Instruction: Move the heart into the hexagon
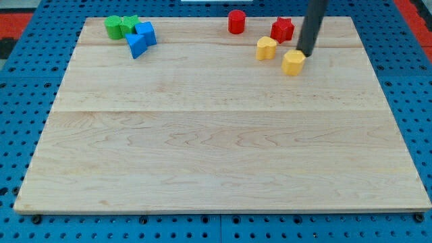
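Two yellow blocks lie near the view's top right. The left one (266, 48) looks like the heart. The right, lower one (293, 62) looks like the hexagon; the shapes are small and hard to be sure of. A short gap separates them. My tip (307, 54) stands at the upper right edge of the hexagon-like block, touching or nearly touching it. The rod rises toward the view's top.
A red star (283, 29) sits just above the yellow blocks, and a red cylinder (235, 21) lies left of it. At the top left are two green blocks (119, 26) and two blue blocks (141, 38), bunched together. The wooden board (216, 148) lies on blue pegboard.
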Controlling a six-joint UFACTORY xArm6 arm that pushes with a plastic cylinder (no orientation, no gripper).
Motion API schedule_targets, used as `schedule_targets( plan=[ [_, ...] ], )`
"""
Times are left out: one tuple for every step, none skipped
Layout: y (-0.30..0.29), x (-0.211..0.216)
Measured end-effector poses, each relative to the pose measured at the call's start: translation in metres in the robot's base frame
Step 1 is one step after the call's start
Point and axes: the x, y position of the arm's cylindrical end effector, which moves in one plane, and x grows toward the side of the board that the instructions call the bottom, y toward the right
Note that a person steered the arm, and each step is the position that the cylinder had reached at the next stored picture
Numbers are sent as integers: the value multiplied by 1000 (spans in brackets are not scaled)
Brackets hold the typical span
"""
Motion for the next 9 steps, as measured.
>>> schedule_targets(
  plan=[
    [-16,36],
    [25,9],
    [30,-45],
    [-31,-36],
    [-83,-24],
    [-104,-3],
    [-151,-6],
    [-138,20],
    [-83,37]
  ],
)
